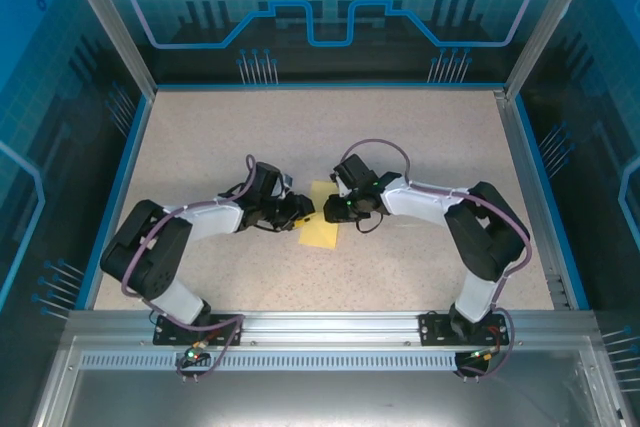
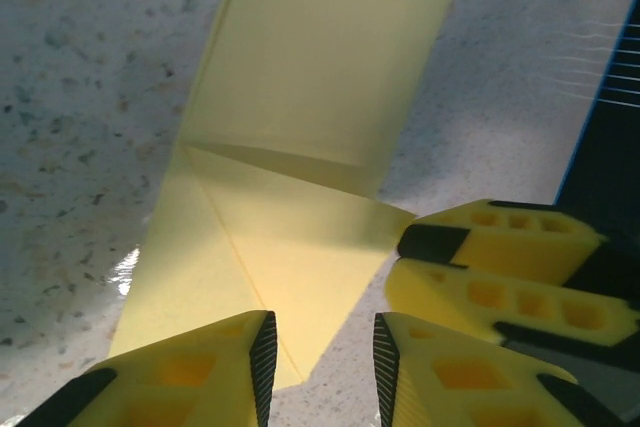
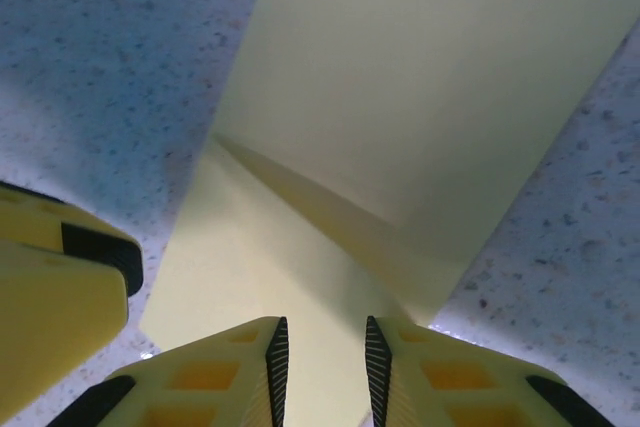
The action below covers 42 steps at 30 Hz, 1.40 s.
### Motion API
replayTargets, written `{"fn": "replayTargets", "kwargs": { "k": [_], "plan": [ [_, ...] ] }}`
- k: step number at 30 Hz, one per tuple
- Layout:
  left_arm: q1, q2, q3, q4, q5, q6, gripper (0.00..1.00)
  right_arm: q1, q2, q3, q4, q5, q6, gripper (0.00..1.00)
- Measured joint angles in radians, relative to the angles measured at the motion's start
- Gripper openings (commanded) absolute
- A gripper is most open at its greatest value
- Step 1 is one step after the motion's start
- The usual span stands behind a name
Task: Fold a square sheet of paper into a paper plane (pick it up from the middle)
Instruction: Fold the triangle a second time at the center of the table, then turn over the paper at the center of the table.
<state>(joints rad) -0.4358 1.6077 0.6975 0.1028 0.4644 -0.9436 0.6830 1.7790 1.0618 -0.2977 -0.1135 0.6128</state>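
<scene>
1. Square sheet of paper [image 1: 318, 230]: lying on the table [image 1: 420, 137] between both grippers, partly folded, with flaps creased.
2. Left gripper [image 2: 320, 367]: hovering with jaws slightly parted, gripping nothing.
3. Right gripper [image 3: 322, 367]: doing likewise.
4. Plane shape: seemingly awaiting further folds.

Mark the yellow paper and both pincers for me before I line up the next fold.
yellow paper [image 1: 320, 234], top view, on its bare near part.
left pincer [image 2: 320, 352], left wrist view, in the gap between its fingertips.
right pincer [image 3: 322, 352], right wrist view, in the gap between its fingertips.

Pale yellow sheet of paper [image 2: 320, 87]; speckled beige table [image 1: 300, 137]; yellow fingers [image 3: 200, 377], black ribbed pads [image 3: 277, 362].
</scene>
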Motion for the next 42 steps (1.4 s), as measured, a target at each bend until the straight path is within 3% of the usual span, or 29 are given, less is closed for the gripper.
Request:
{"fn": "replayTargets", "kwargs": {
  "k": [9, 27, 42],
  "plan": [
    [-0.001, 0.074, 0.024, -0.011, 0.000, -0.022, 0.39, -0.036, 0.081, 0.022, 0.006, -0.006, 0.002, 0.28],
    [-0.012, 0.109, 0.099, -0.109, -0.023, -0.052, 0.42, -0.058, 0.080, -0.003, 0.053, -0.051, 0.057, 0.28],
    [-0.020, 0.147, 0.149, -0.132, -0.027, -0.076, 0.38, -0.062, 0.069, -0.029, 0.088, -0.059, 0.061, 0.27]
  ]
}}
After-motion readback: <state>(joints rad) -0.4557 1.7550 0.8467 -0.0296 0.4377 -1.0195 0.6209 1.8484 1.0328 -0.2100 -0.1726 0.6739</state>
